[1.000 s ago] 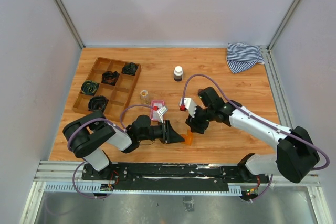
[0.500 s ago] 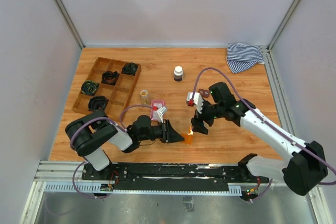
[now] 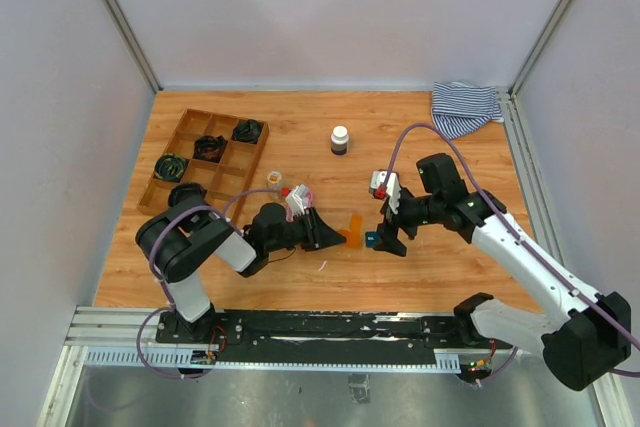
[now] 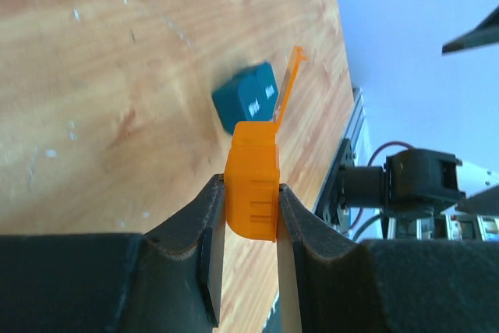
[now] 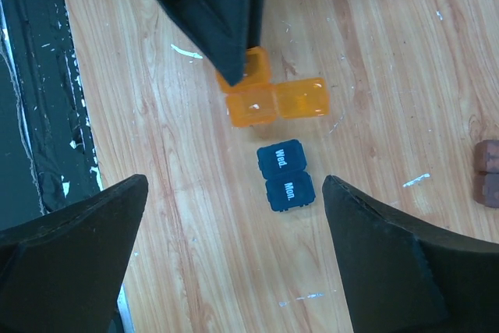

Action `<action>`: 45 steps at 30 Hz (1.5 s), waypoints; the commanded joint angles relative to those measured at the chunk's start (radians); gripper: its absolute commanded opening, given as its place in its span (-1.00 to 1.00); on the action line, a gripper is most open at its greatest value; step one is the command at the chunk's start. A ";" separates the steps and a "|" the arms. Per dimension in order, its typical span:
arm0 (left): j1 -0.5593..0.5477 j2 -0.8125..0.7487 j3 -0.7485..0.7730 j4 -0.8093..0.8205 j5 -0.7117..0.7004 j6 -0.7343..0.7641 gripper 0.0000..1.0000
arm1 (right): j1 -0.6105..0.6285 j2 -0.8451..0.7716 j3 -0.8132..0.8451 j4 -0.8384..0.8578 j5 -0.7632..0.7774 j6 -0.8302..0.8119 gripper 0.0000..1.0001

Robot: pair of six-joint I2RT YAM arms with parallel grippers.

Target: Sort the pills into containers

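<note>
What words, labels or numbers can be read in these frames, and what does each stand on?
"Wed." on one lid of the teal pill case, right wrist view.
"Mon." on its other lid.
Left wrist view: white print on the same case, too blurred to read.
Orange pill case: no print visible.
White-capped bottle: label too small to read.

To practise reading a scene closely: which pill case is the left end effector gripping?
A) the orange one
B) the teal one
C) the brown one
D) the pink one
A: in the left wrist view the left end effector is clamped on the orange case, whose lid stands open, while the teal case lies apart from it, ungripped.
</note>
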 commanded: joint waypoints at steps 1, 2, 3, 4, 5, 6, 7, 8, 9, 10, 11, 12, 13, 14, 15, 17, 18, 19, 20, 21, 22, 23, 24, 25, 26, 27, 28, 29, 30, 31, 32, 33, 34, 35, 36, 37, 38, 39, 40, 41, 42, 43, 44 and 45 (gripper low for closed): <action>0.029 0.044 0.070 -0.044 -0.024 0.040 -0.89 | -0.030 -0.021 0.029 -0.023 -0.030 -0.014 0.94; 0.035 0.053 0.085 -0.052 -0.027 0.041 -0.88 | -0.032 -0.023 0.029 -0.024 -0.031 -0.016 0.94; 0.042 0.062 0.100 -0.060 -0.030 0.043 -0.88 | -0.033 -0.023 0.028 -0.024 -0.031 -0.016 0.95; 0.050 0.073 0.118 -0.067 -0.030 0.043 -0.87 | -0.033 -0.023 0.028 -0.023 -0.032 -0.017 0.95; 0.056 0.083 0.138 -0.072 -0.029 0.043 -0.85 | -0.035 -0.024 0.028 -0.023 -0.030 -0.017 0.95; 0.061 0.095 0.159 -0.080 -0.027 0.043 -0.84 | -0.036 -0.024 0.028 -0.024 -0.028 -0.017 0.96; 0.065 0.107 0.183 -0.093 -0.026 0.045 -0.83 | -0.038 -0.025 0.028 -0.024 -0.026 -0.017 0.96; 0.066 0.119 0.209 -0.105 -0.025 0.047 -0.84 | -0.040 -0.025 0.029 -0.023 -0.024 -0.017 0.96; 0.066 0.132 0.234 -0.118 -0.026 0.050 -0.83 | -0.042 -0.026 0.028 -0.023 -0.021 -0.016 0.96; 0.066 0.143 0.260 -0.134 -0.027 0.052 -0.83 | -0.046 -0.027 0.029 -0.024 -0.017 -0.015 0.96; 0.066 0.155 0.282 -0.146 -0.029 0.053 -0.82 | -0.049 -0.030 0.028 -0.022 -0.012 -0.014 0.97; 0.066 0.167 0.304 -0.159 -0.030 0.055 -0.82 | -0.055 -0.031 0.028 -0.022 -0.010 -0.013 0.97; 0.066 0.178 0.330 -0.178 -0.032 0.056 -0.81 | -0.058 -0.033 0.029 -0.022 -0.008 -0.011 0.97; 0.066 0.189 0.354 -0.194 -0.034 0.059 -0.79 | -0.064 -0.035 0.030 -0.022 -0.006 -0.010 0.97; 0.066 0.203 0.373 -0.209 -0.034 0.062 -0.79 | -0.070 -0.037 0.031 -0.022 -0.005 -0.008 0.98; 0.066 0.227 0.406 -0.222 -0.033 0.060 -0.79 | -0.080 -0.042 0.032 -0.021 -0.005 -0.004 0.99; 0.066 0.238 0.422 -0.225 -0.033 0.056 -0.79 | -0.086 -0.046 0.030 -0.019 -0.004 -0.001 0.98; 0.066 0.249 0.434 -0.227 -0.032 0.049 -0.79 | -0.093 -0.050 0.030 -0.018 -0.003 0.003 0.99; 0.066 0.258 0.445 -0.227 -0.032 0.045 -0.79 | -0.100 -0.053 0.031 -0.017 -0.003 0.005 0.99; 0.065 0.268 0.456 -0.226 -0.034 0.035 -0.79 | -0.108 -0.056 0.030 -0.016 -0.002 0.008 0.99; 0.062 0.276 0.466 -0.226 -0.037 0.031 -0.79 | -0.116 -0.058 0.030 -0.015 -0.002 0.012 0.99; 0.059 0.284 0.476 -0.227 -0.040 0.026 -0.79 | -0.123 -0.062 0.029 -0.014 -0.001 0.014 1.00; 0.055 0.290 0.485 -0.228 -0.044 0.023 -0.78 | -0.130 -0.066 0.029 -0.012 -0.001 0.016 1.00; 0.051 0.297 0.495 -0.229 -0.048 0.021 -0.78 | -0.134 -0.068 0.029 -0.010 0.000 0.018 1.00; 0.046 0.304 0.506 -0.234 -0.052 0.020 -0.78 | -0.137 -0.069 0.028 -0.009 0.001 0.019 0.99; 0.040 0.309 0.515 -0.237 -0.055 0.018 -0.78 | -0.139 -0.068 0.029 -0.008 0.001 0.021 0.99; 0.037 0.315 0.522 -0.239 -0.058 0.015 -0.78 | -0.140 -0.068 0.029 -0.008 0.003 0.021 0.99; 0.033 0.320 0.527 -0.240 -0.060 0.014 -0.77 | -0.141 -0.067 0.028 -0.008 0.005 0.021 0.99; 0.031 0.324 0.533 -0.244 -0.061 0.015 -0.76 | -0.142 -0.066 0.029 -0.008 0.006 0.021 0.99; 0.029 0.328 0.537 -0.249 -0.060 0.016 -0.76 | -0.142 -0.065 0.028 -0.008 0.008 0.021 0.99; 0.026 0.332 0.541 -0.253 -0.061 0.016 -0.75 | -0.143 -0.065 0.029 -0.008 0.008 0.022 0.99; 0.024 0.333 0.541 -0.255 -0.063 0.015 -0.73 | -0.143 -0.065 0.027 -0.008 0.006 0.021 0.99; 0.022 0.335 0.543 -0.259 -0.065 0.017 -0.70 | -0.143 -0.065 0.028 -0.008 0.005 0.021 0.99; 0.021 0.335 0.543 -0.264 -0.068 0.018 -0.66 | -0.142 -0.065 0.028 -0.008 0.003 0.021 0.99; 0.019 0.333 0.543 -0.270 -0.072 0.020 -0.59 | -0.142 -0.065 0.028 -0.008 0.001 0.021 0.99; 0.018 0.331 0.543 -0.277 -0.078 0.023 -0.53 | -0.143 -0.066 0.028 -0.008 0.000 0.021 0.99; 0.017 0.328 0.541 -0.284 -0.084 0.027 -0.47 | -0.143 -0.066 0.028 -0.008 0.001 0.021 0.99; 0.016 0.323 0.541 -0.292 -0.090 0.031 -0.40 | -0.143 -0.067 0.029 -0.008 0.001 0.021 0.99; 0.016 0.318 0.540 -0.301 -0.096 0.035 -0.35 | -0.143 -0.068 0.027 -0.008 -0.001 0.021 0.99; 0.016 0.310 0.539 -0.316 -0.103 0.041 -0.30 | -0.143 -0.068 0.027 -0.009 -0.003 0.021 0.99; 0.016 0.302 0.538 -0.329 -0.111 0.050 -0.26 | -0.144 -0.068 0.027 -0.008 -0.004 0.021 0.99; 0.016 0.292 0.537 -0.344 -0.121 0.059 -0.21 | -0.144 -0.069 0.027 -0.008 -0.005 0.021 0.99; 0.015 0.282 0.534 -0.359 -0.132 0.068 -0.18 | -0.144 -0.070 0.027 -0.008 -0.005 0.021 0.99; 0.015 0.267 0.531 -0.373 -0.141 0.077 -0.16 | -0.144 -0.069 0.027 -0.008 -0.005 0.021 0.99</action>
